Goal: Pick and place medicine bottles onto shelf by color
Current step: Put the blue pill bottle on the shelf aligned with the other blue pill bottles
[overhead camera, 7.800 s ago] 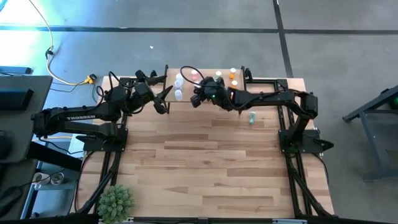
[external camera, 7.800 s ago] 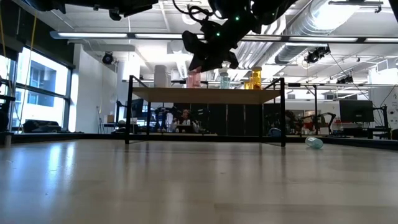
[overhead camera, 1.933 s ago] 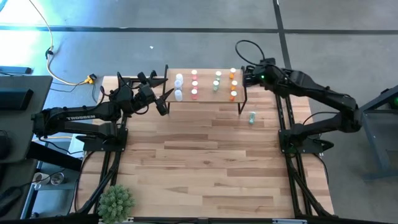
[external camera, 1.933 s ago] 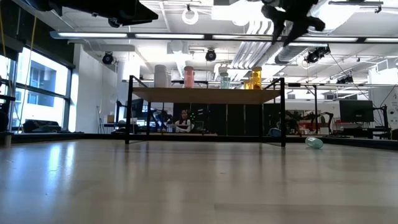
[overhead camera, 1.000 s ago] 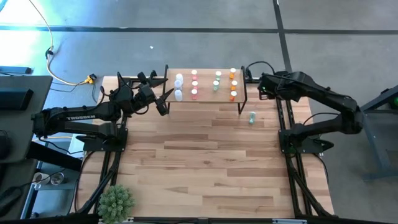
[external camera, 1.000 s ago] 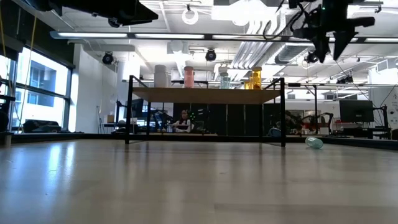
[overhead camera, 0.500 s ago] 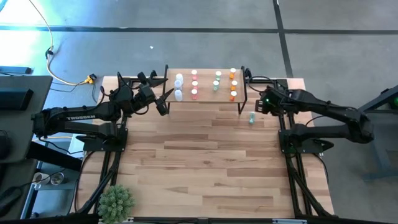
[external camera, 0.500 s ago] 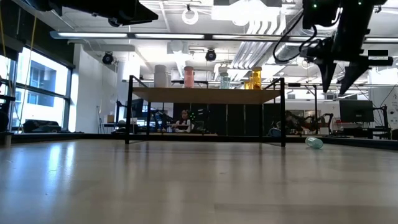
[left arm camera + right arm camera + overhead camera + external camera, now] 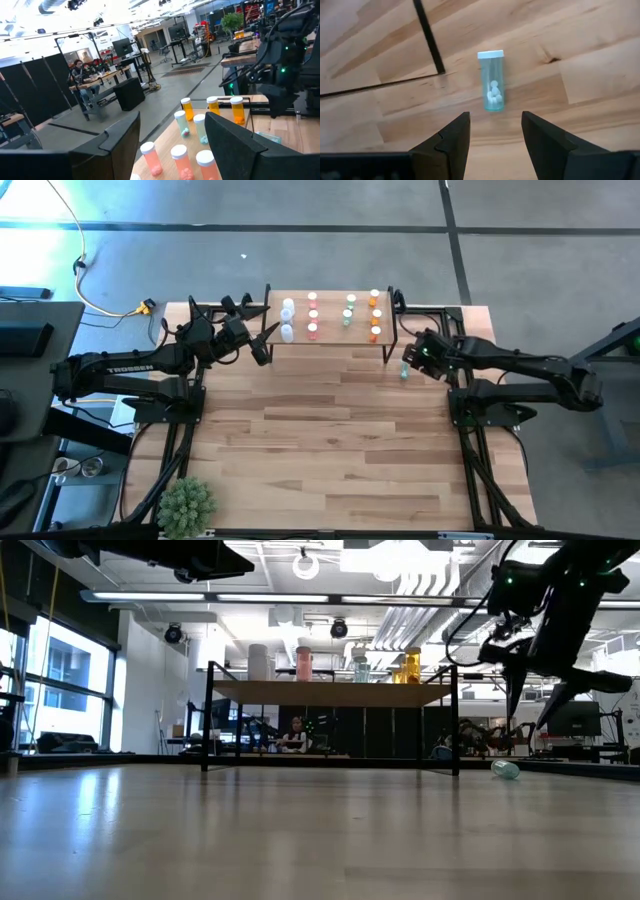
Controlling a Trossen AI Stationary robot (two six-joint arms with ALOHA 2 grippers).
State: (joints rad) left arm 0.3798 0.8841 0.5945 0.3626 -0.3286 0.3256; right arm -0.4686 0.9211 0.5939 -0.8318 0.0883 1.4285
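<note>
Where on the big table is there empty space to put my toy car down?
The biggest bare stretch of table runs from the shelf down to the spiky plant. It is crowded at the shelf: bottles fill it, the left claw waits beside it, and the right claw, open, hangs over a green bottle.

The surface (image 9: 330,440) is light wood in striped planks with darker grain; the shelf (image 9: 330,320) has a light-wood board on thin black legs. Medicine bottles (image 9: 345,315) on the shelf stand grouped as white, pink-red, green and orange, each with a white cap; the lone bottle (image 9: 491,81) lying on the surface is translucent green with a white cap and white pills inside. The plant (image 9: 187,502) is green; both arms are black.
</note>
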